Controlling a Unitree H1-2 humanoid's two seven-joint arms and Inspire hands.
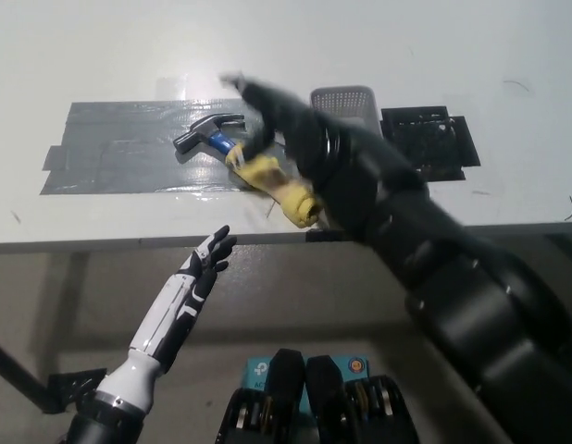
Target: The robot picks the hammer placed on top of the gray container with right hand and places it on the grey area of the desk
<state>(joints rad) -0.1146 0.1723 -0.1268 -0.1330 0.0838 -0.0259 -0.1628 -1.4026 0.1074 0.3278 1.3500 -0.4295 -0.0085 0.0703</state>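
Observation:
The hammer (pixel 258 169) lies flat on the desk, its metal head on the grey taped area (pixel 110 153) and its yellow grip reaching toward the desk's front edge. My black right hand (pixel 266 106) hovers just above and behind the hammer, blurred, fingers apart, with nothing in it. Most of the grey container (pixel 344 96) is hidden behind my right arm; only its far rim shows. My white left hand (pixel 208 258) rests open below the desk's front edge at the lower left.
A black patch (pixel 425 139) lies on the white desk (pixel 434 46) to the right of the container. The desk's front edge runs across the middle of the picture, with floor below it.

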